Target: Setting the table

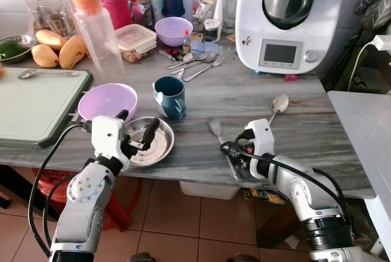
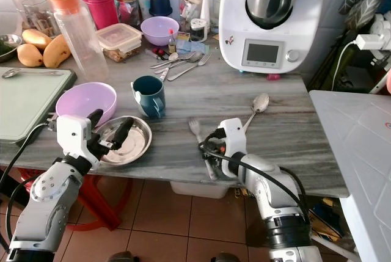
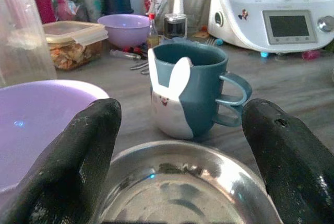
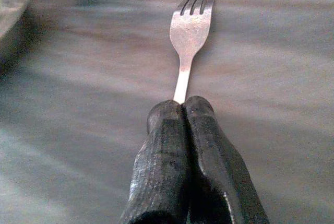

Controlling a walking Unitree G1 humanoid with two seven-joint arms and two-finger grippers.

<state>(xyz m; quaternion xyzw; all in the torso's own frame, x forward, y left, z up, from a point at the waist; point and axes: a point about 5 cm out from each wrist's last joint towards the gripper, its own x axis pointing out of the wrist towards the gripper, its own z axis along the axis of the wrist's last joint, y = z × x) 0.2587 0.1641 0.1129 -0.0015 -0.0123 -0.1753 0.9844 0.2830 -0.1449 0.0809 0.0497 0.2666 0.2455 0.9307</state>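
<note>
Left end effector [image 1: 135, 126] spread wide over empty steel dish [image 1: 160, 146], right end effector [image 4: 182, 110] pinching fork [image 4: 191, 25], purple bowl [image 1: 104, 98] empty

Strong light is entering from the upper part of the head views, washing out the bottles [image 1: 98, 30] and jars along the back edge. The grey tabletop [image 1: 244, 97] is showing soft glare. Both head views are rendering sharp. The right wrist view is appearing dim and soft-focused, with the fork [image 4: 189, 31] casting a faint shadow. The left wrist view's fingers [image 3: 78, 161] are blurring at close range.
</note>
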